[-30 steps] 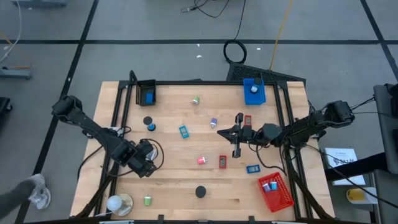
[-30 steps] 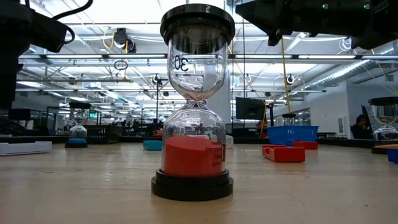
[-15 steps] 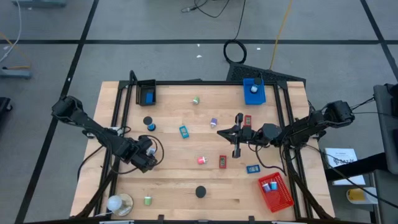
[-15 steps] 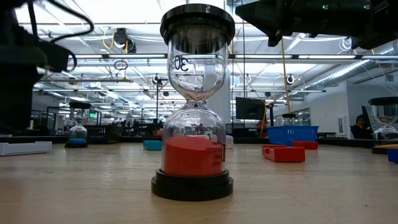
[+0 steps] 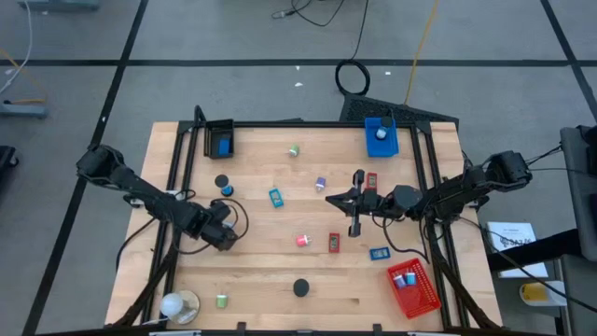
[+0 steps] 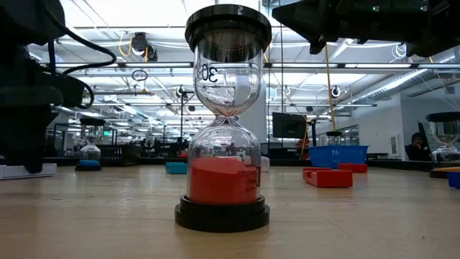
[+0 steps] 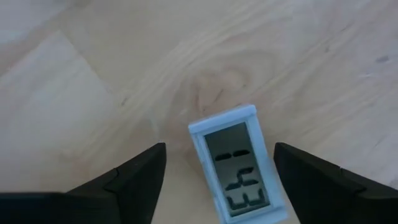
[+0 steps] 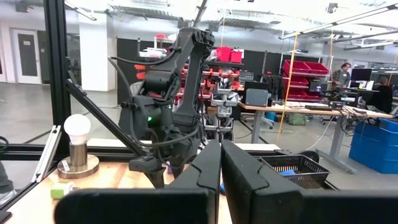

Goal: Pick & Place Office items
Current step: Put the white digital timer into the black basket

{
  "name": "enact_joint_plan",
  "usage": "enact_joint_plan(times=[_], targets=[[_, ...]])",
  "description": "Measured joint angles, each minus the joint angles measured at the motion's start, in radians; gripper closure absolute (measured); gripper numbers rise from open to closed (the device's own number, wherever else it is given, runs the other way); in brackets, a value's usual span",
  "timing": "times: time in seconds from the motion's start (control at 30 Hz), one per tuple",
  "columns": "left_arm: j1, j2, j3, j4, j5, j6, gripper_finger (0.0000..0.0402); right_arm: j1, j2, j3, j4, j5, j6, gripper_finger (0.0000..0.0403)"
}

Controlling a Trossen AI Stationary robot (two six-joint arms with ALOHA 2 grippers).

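Trays: one black (image 5: 220,140), blue (image 5: 381,136), red (image 5: 413,287).

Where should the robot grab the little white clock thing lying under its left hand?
Probably by its two long side edges, coming straight down. The small white clock lies flat, screen up, on the wooden table, and the left gripper is open with a finger already on each long side.

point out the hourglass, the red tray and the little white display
hourglass (image 6: 223,180): low view, on the red sand in its lower bulb
red tray (image 5: 425,299): high view, on its bare mesh floor
little white display (image 7: 237,163): left wrist view, on its grey screen
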Motion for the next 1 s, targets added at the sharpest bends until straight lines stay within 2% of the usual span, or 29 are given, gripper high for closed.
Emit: enact_joint_plan(times=[0.3,0.47,0.53,0.63,0.83,1.0], targets=[[0.001,-0.001,-0.023,0.018,0.047,0.041,0.0211,0.0,0.0,0.0,-0.005,0.0,0.0,0.0394],[0.013,-0.001,0.013,-0.034,0.081,0.132,0.0262,0.0,0.0,0.0,-0.005,0.0,0.0,0.0394],[0.03,-0.012,0.051,-0.1,0.088,0.17,0.0262,0.0,0.0,0.0,-0.005,0.0,0.0,0.0395],[0.059,-0.045,0.129,-0.207,0.044,0.22,0.0262,0.0,0.0,0.0,-0.009,0.0,0.0,0.0394],[0.131,-0.131,0.315,-0.43,-0.101,0.293,0.0256,0.0,0.0,0.0,-0.015,0.0,0.0,0.0395],[0.237,-0.202,0.43,-0.518,-0.224,0.37,0.0253,0.0,0.0,0.0,-0.018,0.0,0.0,0.0395]])
